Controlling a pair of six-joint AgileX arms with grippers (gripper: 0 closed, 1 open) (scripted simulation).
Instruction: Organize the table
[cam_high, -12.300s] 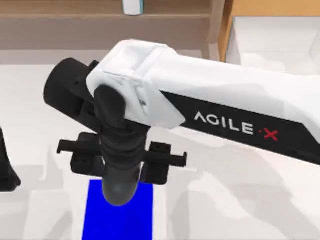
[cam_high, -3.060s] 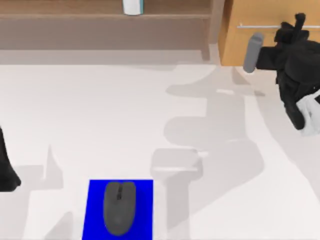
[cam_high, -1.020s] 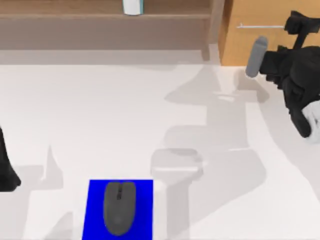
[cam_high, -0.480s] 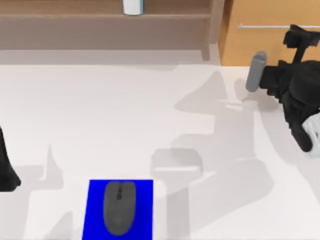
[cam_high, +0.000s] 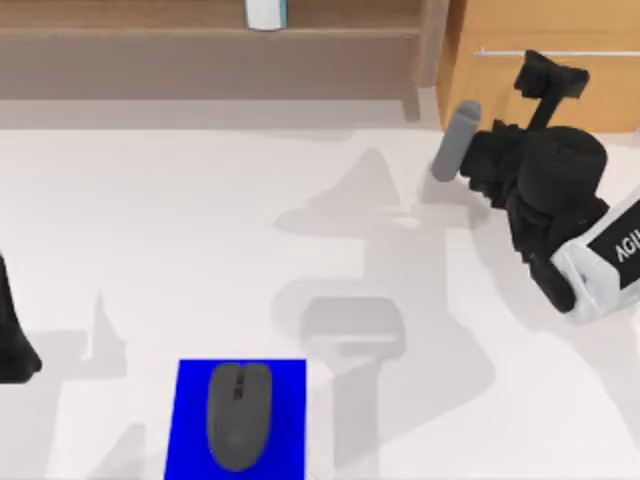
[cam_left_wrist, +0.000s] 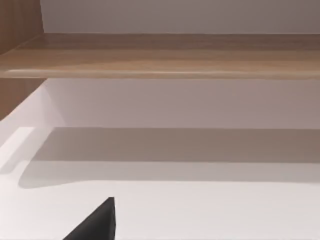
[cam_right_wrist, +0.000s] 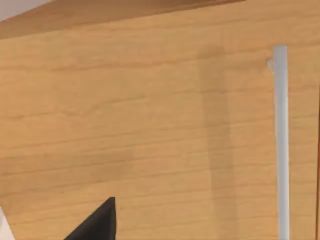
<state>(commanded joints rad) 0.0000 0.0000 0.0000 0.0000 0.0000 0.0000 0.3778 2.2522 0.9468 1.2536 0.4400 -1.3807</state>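
The white table (cam_high: 200, 230) carries a grey mouse (cam_high: 238, 415) lying on a blue mat (cam_high: 190, 420) near the front edge. My right gripper (cam_high: 548, 78) hovers at the back right, open and holding nothing. It stands just in front of the shut light-wood drawer cabinet (cam_high: 600, 25), close to its silver bar handle (cam_high: 500, 52). The right wrist view faces the cabinet front (cam_right_wrist: 150, 125) and the handle (cam_right_wrist: 281, 150) from close by. My left gripper (cam_high: 12, 340) is parked at the table's left edge, open, apart from the mat.
A wooden shelf (cam_high: 200, 40) runs along the back, with a small white and teal object (cam_high: 266, 13) on it. The left wrist view looks over the table (cam_left_wrist: 200, 210) toward that shelf (cam_left_wrist: 160, 55). Arm shadows lie across the table's middle.
The right arm, earlier low over the mat with the drawer open, now stands by the shut cabinet, and the mouse lies on the mat. In the last second it shifted left.
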